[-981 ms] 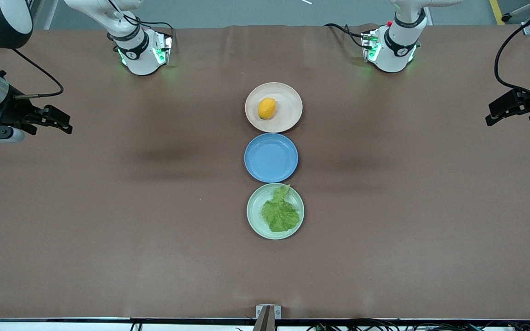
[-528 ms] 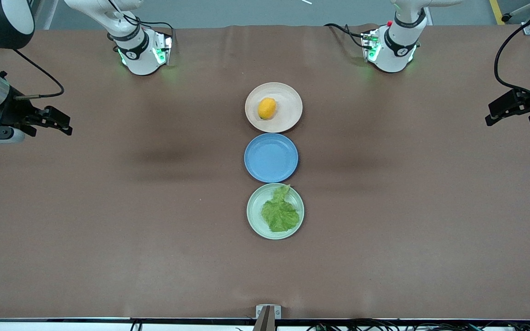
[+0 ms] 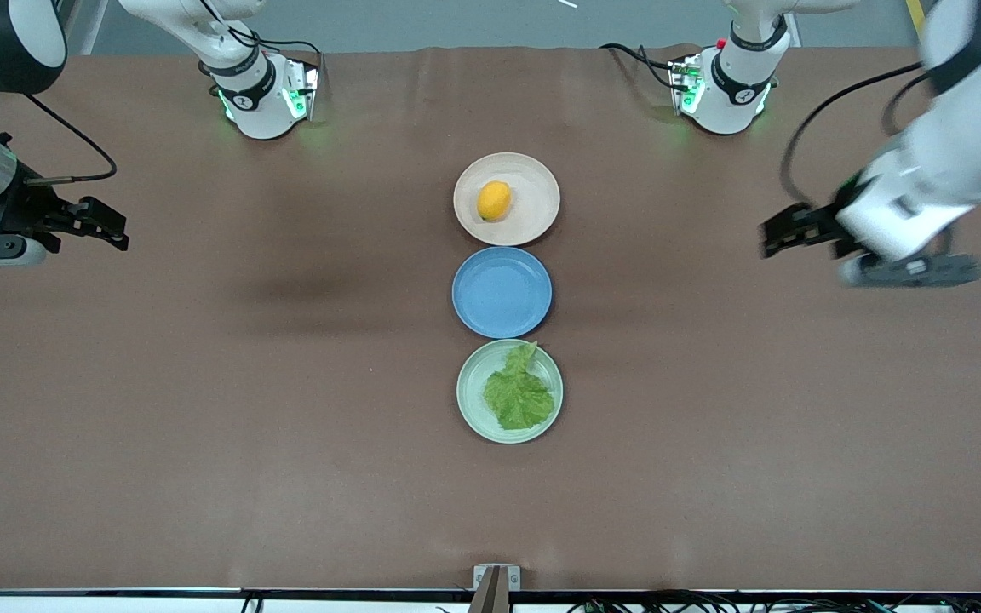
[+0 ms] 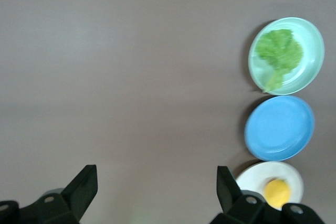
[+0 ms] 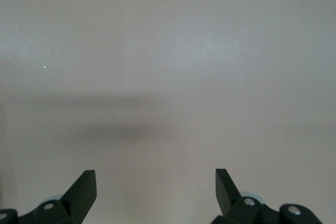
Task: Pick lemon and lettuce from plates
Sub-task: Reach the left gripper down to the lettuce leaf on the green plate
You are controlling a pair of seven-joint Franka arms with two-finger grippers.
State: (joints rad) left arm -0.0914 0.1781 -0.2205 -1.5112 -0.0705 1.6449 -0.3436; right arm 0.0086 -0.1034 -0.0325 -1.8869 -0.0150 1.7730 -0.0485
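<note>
The lemon (image 3: 494, 200) lies on the beige-pink plate (image 3: 542, 183), the plate farthest from the front camera. The lettuce (image 3: 518, 396) lies flat in the pale green plate (image 3: 467, 383), the nearest one. My left gripper (image 3: 770, 237) is open and empty over bare table toward the left arm's end, well apart from the plates. Its wrist view shows its open gripper (image 4: 156, 177), the lettuce (image 4: 281, 51), the green plate (image 4: 315, 64), the lemon (image 4: 276, 191) and the beige-pink plate (image 4: 251, 174). My right gripper (image 3: 120, 234) is open and empty over the right arm's end; its wrist view (image 5: 156, 177) shows only tablecloth.
A blue plate (image 3: 501, 292) sits between the two task plates, touching or nearly touching both; it also shows in the left wrist view (image 4: 278, 128). The three plates form a line down the middle of the brown tablecloth. The arm bases (image 3: 261, 94) (image 3: 725, 89) stand along the table edge farthest from the front camera.
The left arm has swung in from the table's end toward the plates, its gripper still open. The right gripper has barely moved. The lemon, lettuce and plates have not moved.
</note>
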